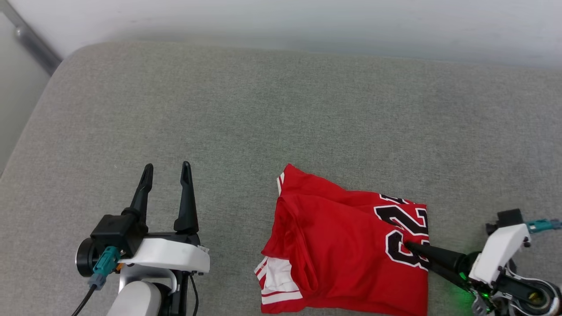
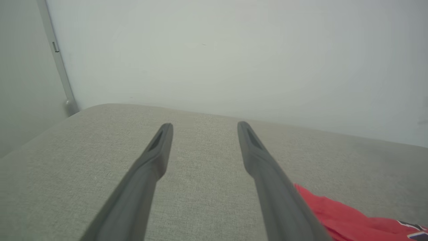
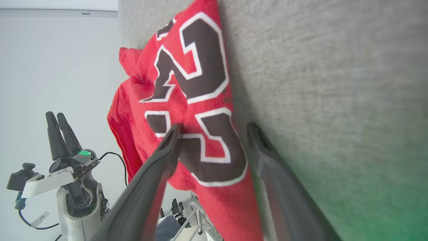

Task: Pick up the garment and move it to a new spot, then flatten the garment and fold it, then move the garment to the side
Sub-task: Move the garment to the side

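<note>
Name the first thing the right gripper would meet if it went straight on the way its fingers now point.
The red T-shirt: the right gripper, jaws open, points into its edge at the black number print. It may already touch the cloth; depth is unclear.

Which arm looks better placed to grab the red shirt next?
Right. The right gripper is open and straddles the shirt's right edge at the number print, so it likely only needs to close. The left gripper, also open, sits over bare grey cushion, apart from the shirt.
</note>
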You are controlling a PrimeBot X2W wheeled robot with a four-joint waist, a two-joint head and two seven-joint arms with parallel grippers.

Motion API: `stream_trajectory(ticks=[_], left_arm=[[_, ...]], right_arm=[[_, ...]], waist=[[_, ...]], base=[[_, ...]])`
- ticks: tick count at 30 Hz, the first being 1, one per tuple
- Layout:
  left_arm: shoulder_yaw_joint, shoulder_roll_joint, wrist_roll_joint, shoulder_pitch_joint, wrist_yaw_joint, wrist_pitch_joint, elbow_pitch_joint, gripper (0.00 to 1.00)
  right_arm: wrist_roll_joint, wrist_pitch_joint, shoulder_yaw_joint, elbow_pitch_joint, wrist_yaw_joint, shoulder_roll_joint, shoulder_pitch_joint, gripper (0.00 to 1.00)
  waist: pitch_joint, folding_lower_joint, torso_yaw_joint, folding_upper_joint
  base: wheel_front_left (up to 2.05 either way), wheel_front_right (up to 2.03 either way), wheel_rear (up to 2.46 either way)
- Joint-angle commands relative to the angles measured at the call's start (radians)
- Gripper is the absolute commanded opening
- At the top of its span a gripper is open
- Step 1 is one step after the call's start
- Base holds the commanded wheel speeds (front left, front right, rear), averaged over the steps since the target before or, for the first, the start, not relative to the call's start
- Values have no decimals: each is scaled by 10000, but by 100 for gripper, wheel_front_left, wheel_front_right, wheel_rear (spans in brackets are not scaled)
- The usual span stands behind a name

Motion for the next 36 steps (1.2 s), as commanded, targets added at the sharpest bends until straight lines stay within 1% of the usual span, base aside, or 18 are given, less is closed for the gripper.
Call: stream_trajectory(ticks=[1,2,3,4,5,8,10,13,16,19,22,27,32,36], left_arm=[[63,-93,113,-123,-77,-20,24,100],[115,-132,165,-103,-138,-20,44,100],[172,-169,208,-83,-161,-20,59,100],[217,-215,255,-67,-210,-20,73,100],[254,-258,299,-51,-239,-20,103,100],[369,-345,420,-4,-354,-20,170,100],[419,-335,520,34,-433,-20,240,100],[499,-298,680,119,-465,-20,322,100],[586,-250,762,225,-506,-20,342,100],[668,-248,833,253,-520,-20,286,100],[658,-260,892,189,-581,-20,193,100],[566,-106,1076,-39,-636,20,138,100],[366,124,1311,-608,-789,275,-111,100],[104,335,1583,-1270,-973,575,-406,100]], right_arm=[[74,128,373,542,-21,250,98,100],[149,142,519,736,-21,260,81,100],[196,125,672,899,-23,275,44,47],[270,91,809,995,-23,288,-21,9],[333,39,941,1048,-21,292,-70,0],[418,-192,1172,945,-21,263,-279,0],[133,-468,1371,624,-17,193,-407,0],[-699,-1045,1932,-32,-14,-345,-485,0],[-1655,-1632,2670,-513,-14,-898,-499,0],[-2580,-2253,3229,-745,-14,-1452,-675,0],[-3433,-2839,3569,-833,-14,-1963,-954,0],[-4802,-3404,4201,-1027,-15,-2704,-1652,0],[-5395,-3501,4197,-1037,-15,-3348,-2387,0],[-5592,-3803,3890,-470,-15,-3864,-3047,0]], waist=[[18,0,77,0],[11,0,99,0],[10,0,112,0],[15,0,121,0],[17,0,124,0],[-13,0,87,0],[-56,0,22,0],[-166,0,-194,0],[-251,0,-601,0],[-251,0,-1154,0],[-130,0,-1799,0],[358,0,-3126,0],[1277,0,-4249,0],[2200,0,-4782,0]], base=[[0,0,0],[0,0,0],[0,0,0],[0,0,0],[0,0,0],[0,0,0],[0,0,0],[0,0,0],[0,0,0],[0,0,0],[0,0,0],[0,0,0],[0,0,0],[0,0,0]])
